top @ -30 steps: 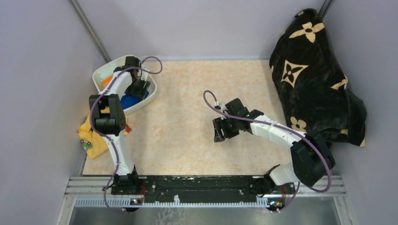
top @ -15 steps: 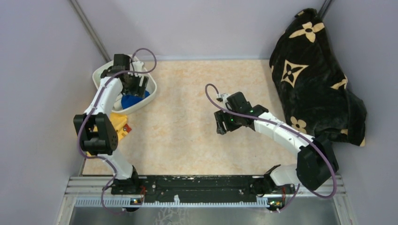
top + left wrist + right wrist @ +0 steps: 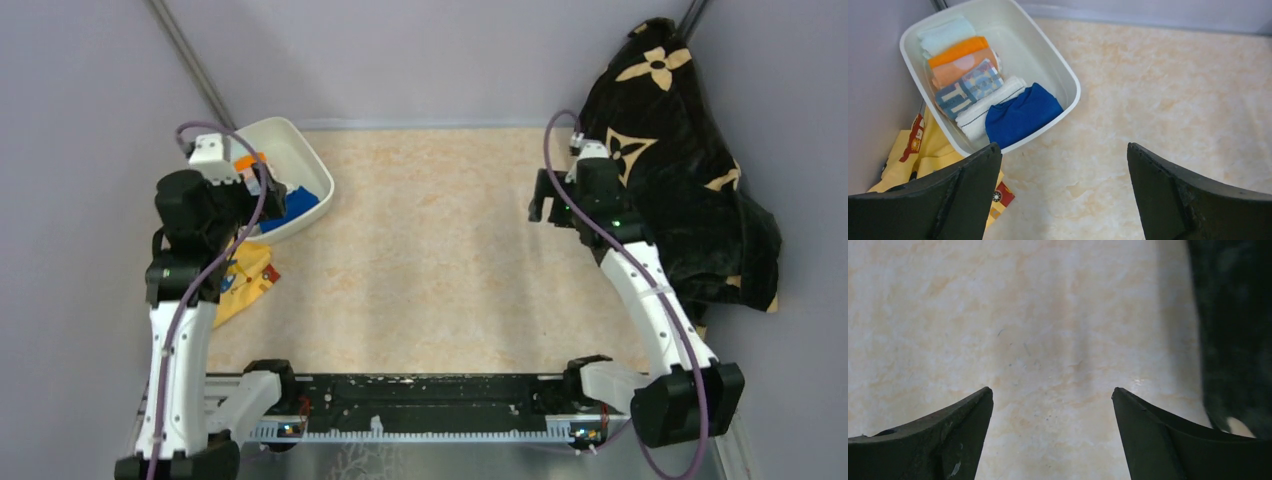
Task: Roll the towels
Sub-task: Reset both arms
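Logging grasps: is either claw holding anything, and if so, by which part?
Nothing is held: the left claw and the right claw are both open and empty.

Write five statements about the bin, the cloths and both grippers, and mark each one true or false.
1. The blue towel lies in the white bin. True.
2. The left gripper holds the printed towel. False: it is open and empty, and that towel lies in the bin.
3. The yellow cloth lies inside the bin. False: it lies on the table, beside the bin.
4. The right gripper is open with nothing between its fingers. True.
5. The black blanket sits at the table's left side. False: it sits at the right side.
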`<state>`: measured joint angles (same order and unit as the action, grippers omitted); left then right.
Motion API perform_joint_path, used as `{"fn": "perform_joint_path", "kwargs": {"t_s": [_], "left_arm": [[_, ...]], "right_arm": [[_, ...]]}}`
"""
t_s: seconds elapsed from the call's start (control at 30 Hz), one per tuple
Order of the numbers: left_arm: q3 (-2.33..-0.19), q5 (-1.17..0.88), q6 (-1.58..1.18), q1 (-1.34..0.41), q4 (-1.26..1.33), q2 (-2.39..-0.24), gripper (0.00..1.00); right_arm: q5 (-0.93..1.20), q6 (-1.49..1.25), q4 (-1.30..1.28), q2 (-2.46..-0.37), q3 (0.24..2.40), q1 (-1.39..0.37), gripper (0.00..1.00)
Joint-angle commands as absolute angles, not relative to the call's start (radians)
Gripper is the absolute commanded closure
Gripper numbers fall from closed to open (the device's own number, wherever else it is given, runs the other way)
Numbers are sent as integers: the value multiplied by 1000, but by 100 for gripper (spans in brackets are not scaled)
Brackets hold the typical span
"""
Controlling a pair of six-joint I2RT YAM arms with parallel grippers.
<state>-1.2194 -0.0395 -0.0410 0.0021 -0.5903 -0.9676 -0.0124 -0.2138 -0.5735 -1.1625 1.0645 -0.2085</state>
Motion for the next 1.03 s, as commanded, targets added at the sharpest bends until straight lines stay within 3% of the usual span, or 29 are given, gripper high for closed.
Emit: {"fn": "perform_joint_path", "kwargs": {"t_s": [0.0, 0.23, 0.43, 1.0], "left_arm": [[-1161, 46, -217, 6, -614, -809, 0], [-1196, 218, -239, 5, -688, -658, 0], [-1226, 241, -212, 2, -616, -589, 0], [-1163, 222, -239, -46, -577, -586, 0]], "right_arm": [[-153, -229, -566, -1013, 1145, -156, 11], [-293, -184, -488, -810, 1147, -156, 7], [-309, -166, -387, -695, 1078, -156, 6], [-300, -194, -328, -682, 1003, -156, 5]]}}
